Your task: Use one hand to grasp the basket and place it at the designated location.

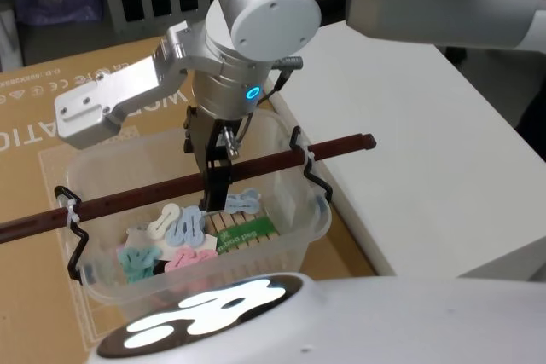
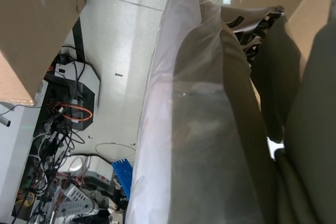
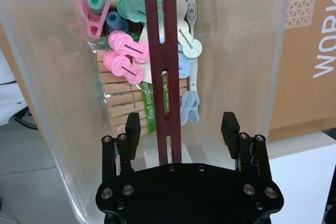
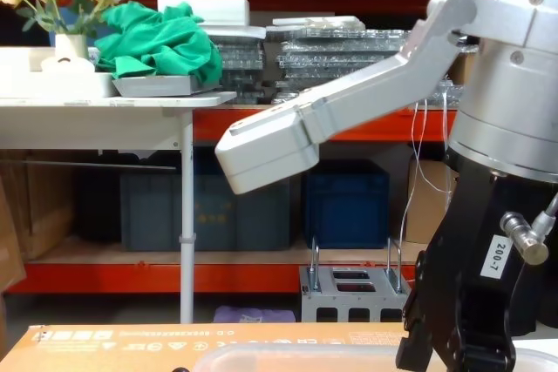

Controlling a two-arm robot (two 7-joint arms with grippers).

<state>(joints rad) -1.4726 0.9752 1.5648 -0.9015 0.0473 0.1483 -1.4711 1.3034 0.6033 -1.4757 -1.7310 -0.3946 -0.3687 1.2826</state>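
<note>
Basket [image 1: 299, 232] rests on brown cardboard [image 1: 34, 313], with the white bench [image 1: 409, 151] at its 3 o'clock. Right hand [image 3: 181, 124] hangs over its middle, fingers apart, one on each side of the reddish-brown handle [image 3: 160, 51], not clamping it. Coloured pegs [image 1: 175, 232] lie inside.

We read "200-7" in black on a small white label [image 4: 500, 259], which stands on the black lower part of the right arm [image 4: 466, 215], above the basket [image 4: 305, 359] rim. Inside the basket, the green band [image 3: 148, 109] of a pack of wooden pegs [image 3: 123, 106] bears "mboo peg" in white. On the cardboard sheet [image 1: 34, 91] under the basket, to its left, we see large white letters "ATIO". A cardboard face [image 3: 315, 51] beside the basket shows "WORK". The sheet's small print is too fine for us.
</note>
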